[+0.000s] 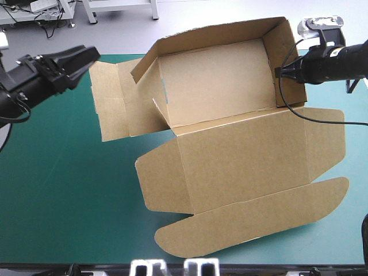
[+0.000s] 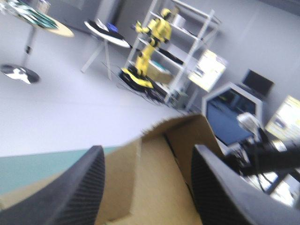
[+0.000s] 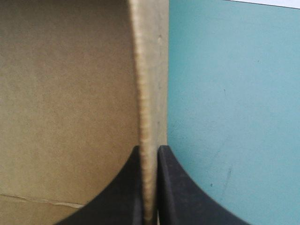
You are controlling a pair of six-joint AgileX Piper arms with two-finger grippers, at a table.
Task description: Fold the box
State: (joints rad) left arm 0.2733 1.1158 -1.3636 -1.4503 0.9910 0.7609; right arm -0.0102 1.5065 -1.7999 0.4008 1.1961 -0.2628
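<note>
**Desk:** What have the jaws got?

**Me:** My right gripper [image 3: 150, 154] is clamped on the box [image 1: 230, 149]. Its fingers pinch the top edge of the right wall [image 3: 149, 93], with board on one side of them and bare cover [image 3: 234, 117] on the other. My left gripper [image 2: 147, 150] is released, fingers wide apart with nothing between them, and it hangs above the table.

**Desk:** Where does the box sit?

**Me:** It's mid-table, toward the far edge. The tray has its far wall and right wall up, and the lid [image 1: 247, 167] lies flat toward me with its rounded tuck strip nearest the near edge. I read the tray's long axis as running across the table from one arm's side to the other, skewed a little.

**Desk:** Which end is unfinished?

**Me:** The left end. The left flap [image 1: 112, 100] sticks out above the cover there, and a slanted piece beside it is only half raised.

**Desk:** So which arm takes it?

**Me:** The left, I'd say, since it's much the nearer. Its tips hover just off the flap's far corner. From its wrist camera the open tray lies ahead of the fingers and below them, so I'd judge the flap to be down and slightly inward from the jaws. The right gripper is at the opposite end of the long axis, and there it can steady the tray against a push from the left
</note>
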